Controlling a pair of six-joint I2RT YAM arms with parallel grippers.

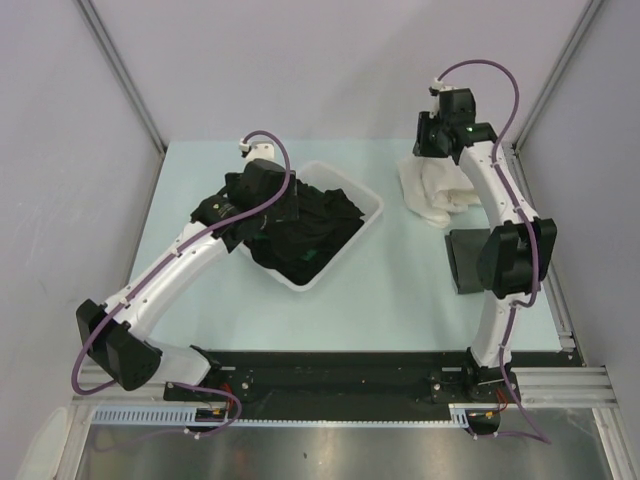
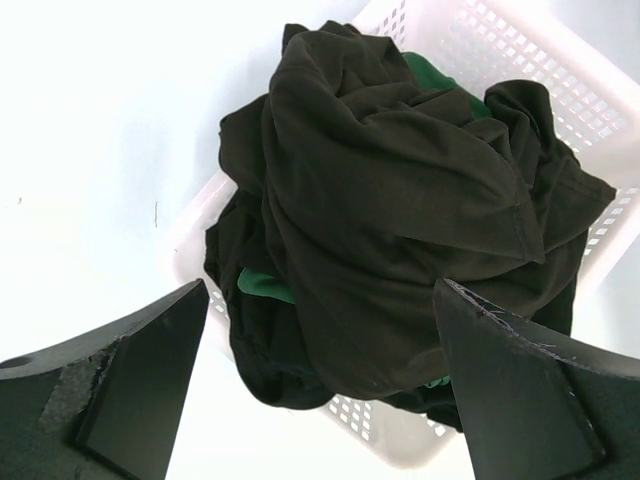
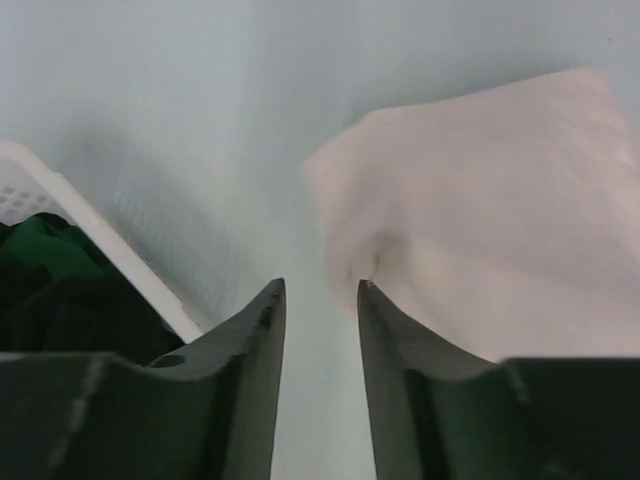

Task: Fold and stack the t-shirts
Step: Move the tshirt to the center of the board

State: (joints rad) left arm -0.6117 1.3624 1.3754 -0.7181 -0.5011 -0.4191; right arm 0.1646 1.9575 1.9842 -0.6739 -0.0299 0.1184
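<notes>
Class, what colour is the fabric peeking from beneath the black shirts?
The fabric is green, clearest in the left wrist view.

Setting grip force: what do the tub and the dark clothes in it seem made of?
The tub looks like rigid white plastic, smooth, given its moulded grid of holes. The dark t-shirts look like soft matte knit cloth, maybe cotton: they crease and drape loosely.

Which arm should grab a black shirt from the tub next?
Left, probably. The left jaws hang open right above the black shirts in the tub. The right jaws are away by the cream shirt, outside the tub.
</notes>
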